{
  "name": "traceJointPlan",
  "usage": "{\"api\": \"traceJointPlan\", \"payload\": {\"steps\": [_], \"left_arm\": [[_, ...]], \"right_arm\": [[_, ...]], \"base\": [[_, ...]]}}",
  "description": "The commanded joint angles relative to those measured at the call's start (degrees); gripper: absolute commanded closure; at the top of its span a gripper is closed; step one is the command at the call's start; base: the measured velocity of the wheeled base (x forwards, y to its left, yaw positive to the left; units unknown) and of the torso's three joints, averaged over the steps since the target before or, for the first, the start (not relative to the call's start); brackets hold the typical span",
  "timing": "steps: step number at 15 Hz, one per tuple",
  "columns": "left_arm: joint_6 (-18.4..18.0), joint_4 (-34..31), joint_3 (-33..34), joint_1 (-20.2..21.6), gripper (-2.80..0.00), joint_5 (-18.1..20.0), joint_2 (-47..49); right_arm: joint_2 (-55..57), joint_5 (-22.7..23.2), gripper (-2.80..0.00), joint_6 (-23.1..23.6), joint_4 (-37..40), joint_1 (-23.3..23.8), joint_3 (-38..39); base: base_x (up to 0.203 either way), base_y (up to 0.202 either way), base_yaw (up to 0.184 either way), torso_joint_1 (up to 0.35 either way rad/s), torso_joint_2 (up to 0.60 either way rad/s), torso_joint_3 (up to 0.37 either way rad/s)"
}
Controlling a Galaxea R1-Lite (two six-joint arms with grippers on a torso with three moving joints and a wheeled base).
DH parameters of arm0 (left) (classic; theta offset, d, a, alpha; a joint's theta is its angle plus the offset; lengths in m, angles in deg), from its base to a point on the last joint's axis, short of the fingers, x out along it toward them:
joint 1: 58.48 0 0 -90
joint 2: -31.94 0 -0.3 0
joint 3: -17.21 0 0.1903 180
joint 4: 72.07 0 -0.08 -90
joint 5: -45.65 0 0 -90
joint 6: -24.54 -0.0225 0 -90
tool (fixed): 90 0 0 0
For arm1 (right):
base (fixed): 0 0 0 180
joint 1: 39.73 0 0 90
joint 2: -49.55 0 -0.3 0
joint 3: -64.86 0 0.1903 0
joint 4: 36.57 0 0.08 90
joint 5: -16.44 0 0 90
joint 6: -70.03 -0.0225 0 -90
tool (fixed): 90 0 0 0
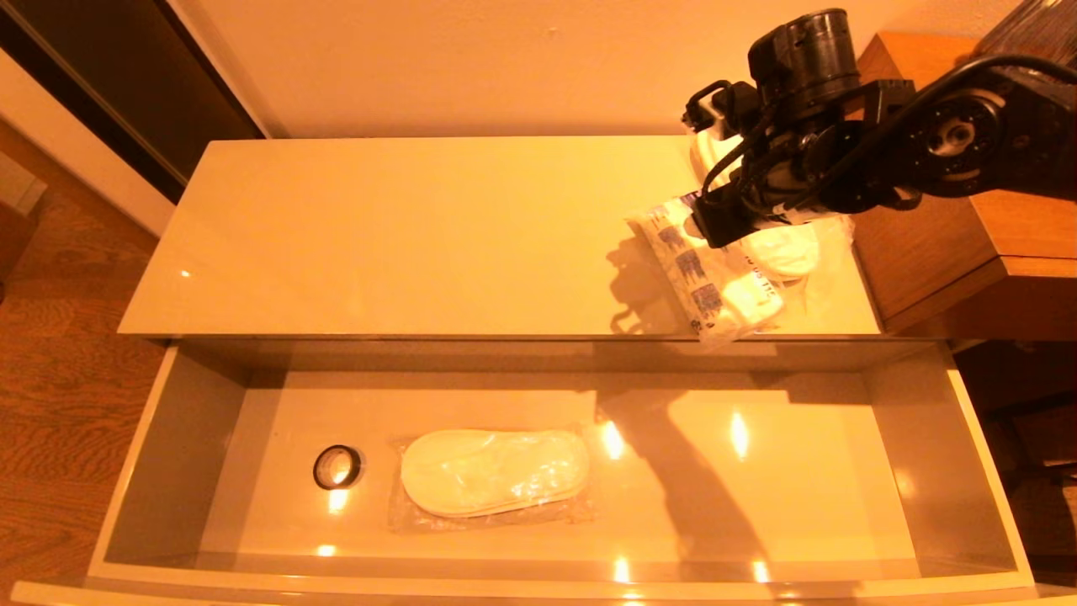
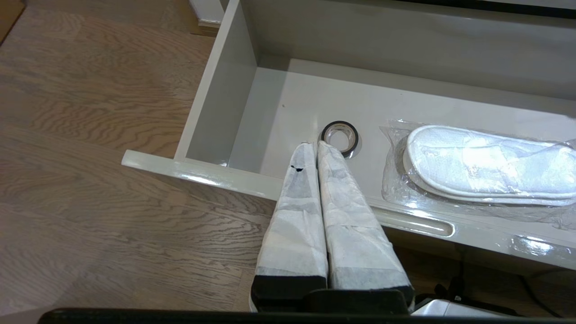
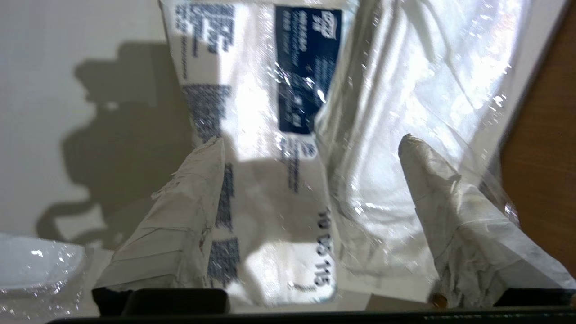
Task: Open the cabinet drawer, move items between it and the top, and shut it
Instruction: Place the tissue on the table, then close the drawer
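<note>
The cabinet drawer point(image 1: 172, 454) stands pulled out. On its floor lie a black tape ring point(image 1: 320, 468) and white slippers in a clear bag point(image 1: 494, 471). On the top point(image 1: 404, 236), at its right end, a white packet with blue print point(image 1: 702, 273) lies beside a second bag of slippers point(image 1: 787, 248). My right gripper point(image 1: 734, 220) is low over both. In the right wrist view the right gripper point(image 3: 312, 139) is open, its fingers astride the packet point(image 3: 256, 90) and the bag point(image 3: 405, 85). My left gripper point(image 2: 314, 144) is shut and empty, over the drawer's front rim point(image 2: 202, 175) near the tape ring point(image 2: 339, 123).
A taller brown wooden cabinet point(image 1: 968, 252) butts against the top's right end, close to my right arm. Wooden floor point(image 1: 59, 379) lies to the left of the drawer. A wall runs behind the top. The packet's near end reaches the top's front edge.
</note>
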Motion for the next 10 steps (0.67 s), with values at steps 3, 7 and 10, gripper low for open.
{"api": "traceJointPlan", "payload": {"steps": [3,7,10], "left_arm": [[0.0,0.0,0.1,0.0,0.0,0.0,-2.2],[0.0,0.0,0.1,0.0,0.0,0.0,-2.2],[0.0,0.0,0.1,0.0,0.0,0.0,-2.2]], "right_arm": [[-7.0,-0.7,-2.8,-4.3,10.5,0.0,0.5],[-17.2,-2.2,0.0,-13.4,28.0,0.1,0.7],[-23.5,-2.5,0.0,-23.5,40.1,0.0,4.3]], "base": [[0.0,0.0,0.0,0.0,0.0,0.0],[0.0,0.0,0.0,0.0,0.0,0.0],[0.0,0.0,0.0,0.0,0.0,0.0]]}}
